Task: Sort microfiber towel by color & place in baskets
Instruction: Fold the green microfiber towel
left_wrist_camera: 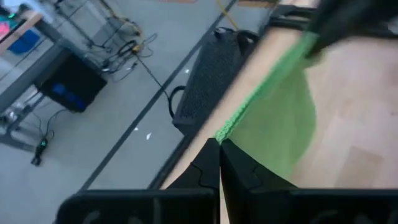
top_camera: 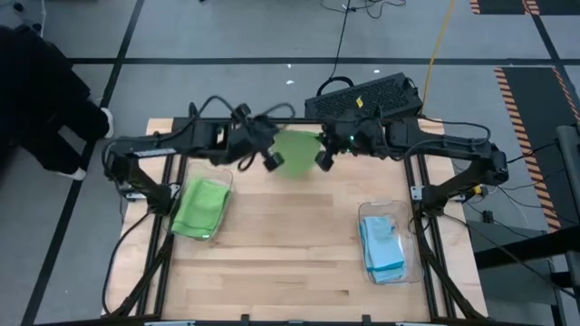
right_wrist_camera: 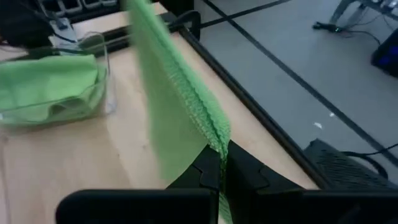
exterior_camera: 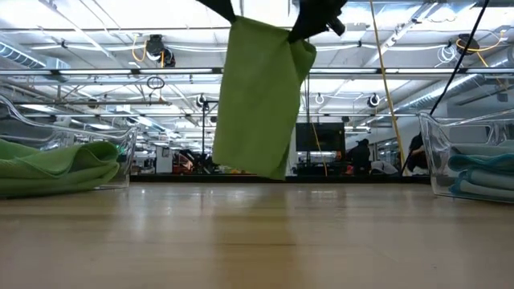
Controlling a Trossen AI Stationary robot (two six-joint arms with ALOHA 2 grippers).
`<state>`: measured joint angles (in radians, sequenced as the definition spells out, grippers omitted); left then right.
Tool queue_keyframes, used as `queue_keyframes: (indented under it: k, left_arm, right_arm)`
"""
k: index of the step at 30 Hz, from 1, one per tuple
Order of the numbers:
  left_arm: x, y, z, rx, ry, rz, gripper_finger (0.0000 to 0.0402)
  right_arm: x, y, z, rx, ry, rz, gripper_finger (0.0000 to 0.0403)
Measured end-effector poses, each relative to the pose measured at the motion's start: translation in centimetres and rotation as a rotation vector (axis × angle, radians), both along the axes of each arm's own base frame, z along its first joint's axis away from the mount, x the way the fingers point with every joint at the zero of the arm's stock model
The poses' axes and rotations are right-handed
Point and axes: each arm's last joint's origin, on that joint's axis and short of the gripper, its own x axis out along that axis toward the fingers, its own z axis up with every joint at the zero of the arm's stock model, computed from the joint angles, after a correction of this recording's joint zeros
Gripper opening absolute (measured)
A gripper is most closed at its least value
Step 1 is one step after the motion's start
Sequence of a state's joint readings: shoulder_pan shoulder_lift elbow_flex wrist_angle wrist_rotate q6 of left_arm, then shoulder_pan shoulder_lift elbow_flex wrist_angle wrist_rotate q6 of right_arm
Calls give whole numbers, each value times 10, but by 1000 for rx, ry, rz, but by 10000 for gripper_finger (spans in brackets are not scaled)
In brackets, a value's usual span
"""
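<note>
Risk: the lime green microfiber towel (top_camera: 294,152) hangs clear of the pale wooden tabletop (top_camera: 290,244) at about 12 o'clock, stretched between both arms. Left gripper (top_camera: 272,161) and right gripper (top_camera: 323,160) each have their jaws clamped together on an upper corner. Uneven travel would likely pull a corner loose, and the cloth would drop outside either bin.

Surroundings:
- Black perforated crate (top_camera: 364,96), beyond the far edge at 1 o'clock, just behind the hanging cloth; a backward swing could snag it.
- Clear plastic basket (top_camera: 224,181) at 9 o'clock, holding green towels (top_camera: 199,208); the likely destination, path open.
- Clear plastic basket (top_camera: 364,213) at 4 o'clock, holding light blue towels (top_camera: 382,249); well apart.
</note>
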<state>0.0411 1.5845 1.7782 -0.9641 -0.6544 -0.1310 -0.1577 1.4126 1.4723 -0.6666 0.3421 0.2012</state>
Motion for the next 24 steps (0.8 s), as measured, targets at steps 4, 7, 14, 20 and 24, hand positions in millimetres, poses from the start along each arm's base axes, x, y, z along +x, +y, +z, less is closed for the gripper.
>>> queue_keyframes:
  k: [4,7,14,20,24]
  left_arm:
    - [1,6,0,-27,-15,-4,2]
    - [0,-12,0,-127,-16,-141,2]
    - [-6,-91,6,-328,-42,-463,3]
    - [-26,-143,21,-413,-77,-606,5]
    - [-19,-146,2,-479,-37,-569,8]
  right_arm:
    - [-1,7,3,88,-38,51,4]
    - [-1,28,6,175,-67,175,4]
    - [-1,93,23,450,-219,499,4]
    - [-6,135,41,486,-366,744,4]
    - [-8,131,22,392,-213,604,4]
